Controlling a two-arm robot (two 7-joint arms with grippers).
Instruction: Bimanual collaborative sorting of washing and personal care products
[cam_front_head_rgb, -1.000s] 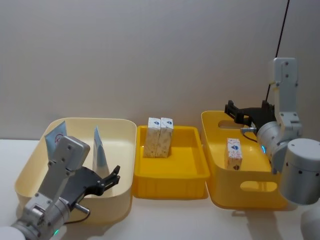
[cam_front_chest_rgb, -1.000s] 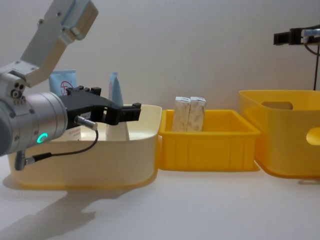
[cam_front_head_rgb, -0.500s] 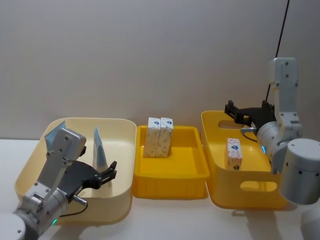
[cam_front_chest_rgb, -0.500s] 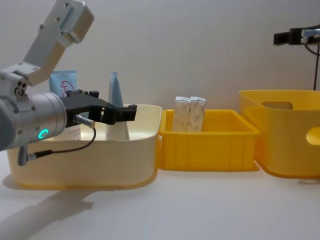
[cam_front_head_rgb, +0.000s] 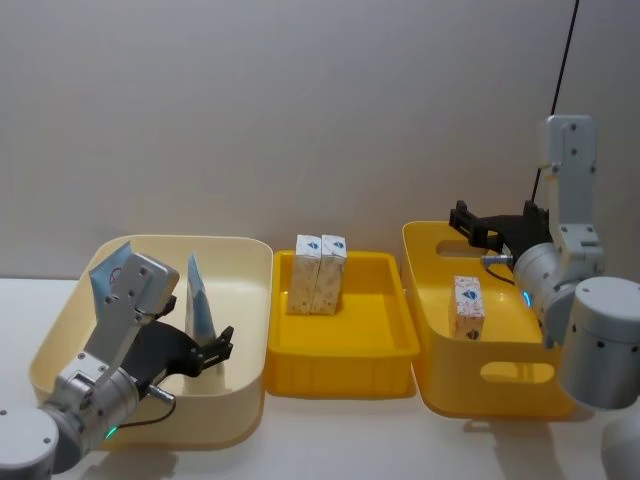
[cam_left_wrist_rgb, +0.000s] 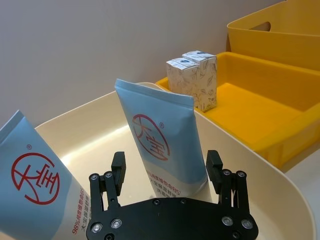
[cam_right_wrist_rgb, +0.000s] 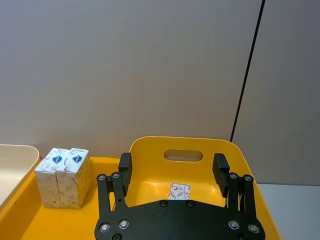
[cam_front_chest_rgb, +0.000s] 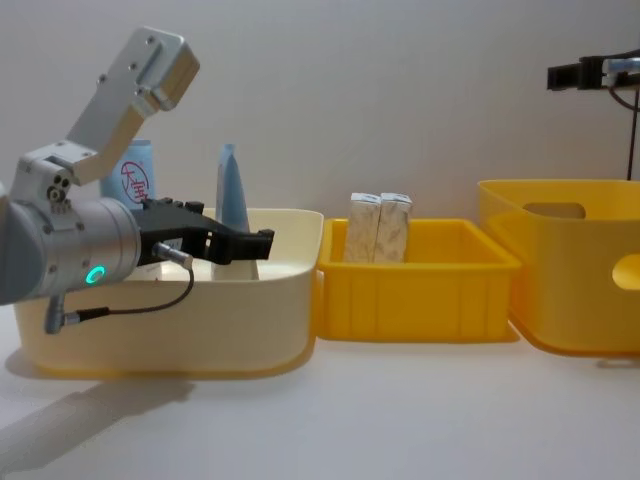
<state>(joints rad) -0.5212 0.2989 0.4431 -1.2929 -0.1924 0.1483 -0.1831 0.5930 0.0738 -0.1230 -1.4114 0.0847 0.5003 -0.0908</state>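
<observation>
Light-blue tube (cam_left_wrist_rgb: 162, 135) bears a red circled logo; fine print unreadable. My left gripper (cam_front_head_rgb: 222, 348), lower left, gapes wide, empty, facing it; right gripper (cam_right_wrist_rgb: 172, 162), at right, likewise wide.

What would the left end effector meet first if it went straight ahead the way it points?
Most likely the light-blue tube standing in the cream bin, centred ahead of the left end effector, whose fingers are open.

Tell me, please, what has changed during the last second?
The left gripper went lower, into the cream bin, toward the light-blue tube in front of it; its fingers are open and grip nothing. The right gripper stayed open above the handled yellow bin. The tube and the cartons did not move.
</observation>
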